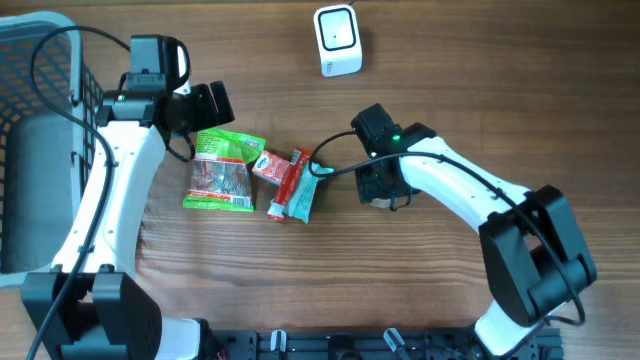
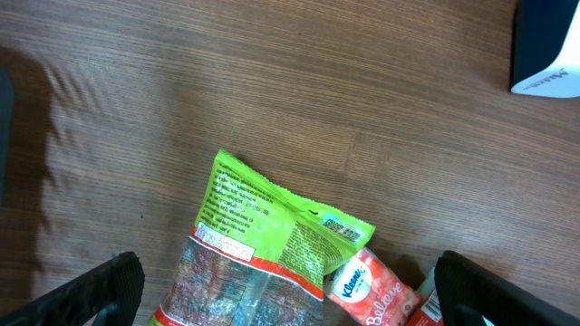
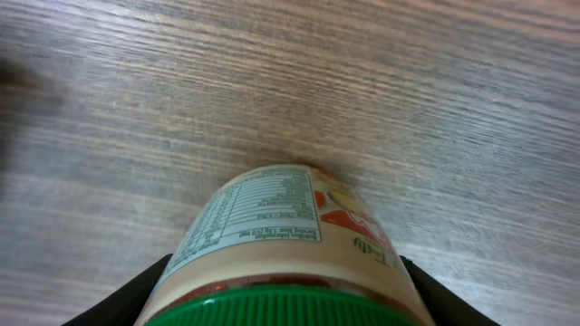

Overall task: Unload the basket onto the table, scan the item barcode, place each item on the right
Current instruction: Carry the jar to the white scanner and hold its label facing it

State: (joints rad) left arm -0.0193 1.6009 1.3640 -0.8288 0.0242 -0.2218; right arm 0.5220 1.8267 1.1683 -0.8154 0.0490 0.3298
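Straddling jar (image 3: 272, 226) with right end effector (image 1: 382, 186), right of centre on table (image 1: 480, 90)
Green lid (image 3: 290, 310) nearest the wrist camera; dark fingers (image 3: 149, 292) tight beside jar on both sides, cannot tell whether clamped or just short of touching. Left end effector (image 1: 212, 104) spread wide, holding nothing, hanging over far end of green bag (image 1: 225, 172) left of centre. Red packets (image 1: 285, 182) touching bag's right side, between bag and jar. White scanner (image 1: 337, 40) at far edge, well apart from jar. Basket (image 1: 40, 110) far left
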